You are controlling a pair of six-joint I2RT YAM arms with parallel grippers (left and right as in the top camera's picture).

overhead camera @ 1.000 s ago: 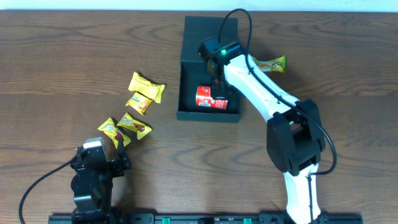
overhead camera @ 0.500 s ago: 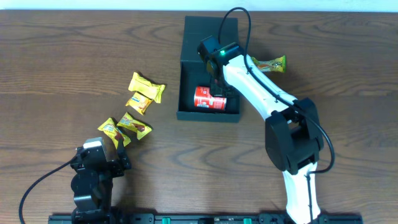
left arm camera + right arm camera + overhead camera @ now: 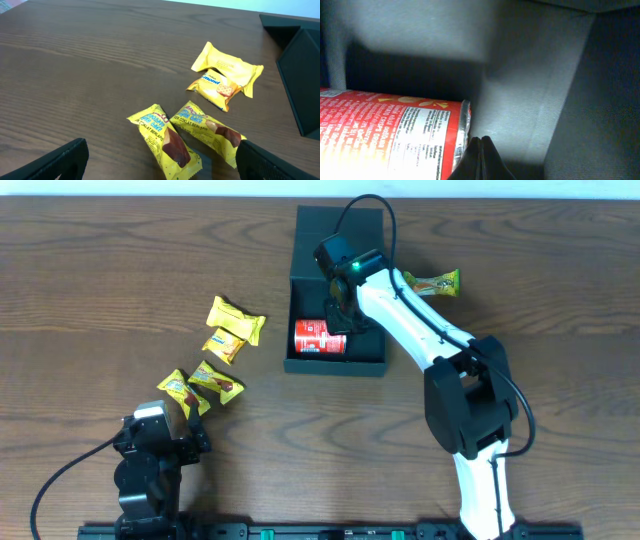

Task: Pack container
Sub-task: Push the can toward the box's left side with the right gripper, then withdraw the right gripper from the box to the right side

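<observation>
Red can (image 3: 320, 337) lies in the container (image 3: 335, 366) — right fingers (image 3: 472, 165) pressed together beside it, left fingers (image 3: 65, 160) spread; we reckon the packets (image 3: 235, 318) come next.

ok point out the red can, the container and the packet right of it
red can (image 3: 318, 338), overhead view, middle of its side
container (image 3: 335, 366), overhead view, its near wall
packet (image 3: 438, 282), overhead view, wrapper's middle

We are looking at the container (image 3: 335, 366), a dark teal-green, matte, plain rectangular cardboard box, sitting flat on the counter (image 3: 120, 260) toward its far middle. Its hinged flap lid (image 3: 318, 235) is lying open on the far side, and a red can (image 3: 318, 337) is lying on its side within, near the front-left corner.
</observation>
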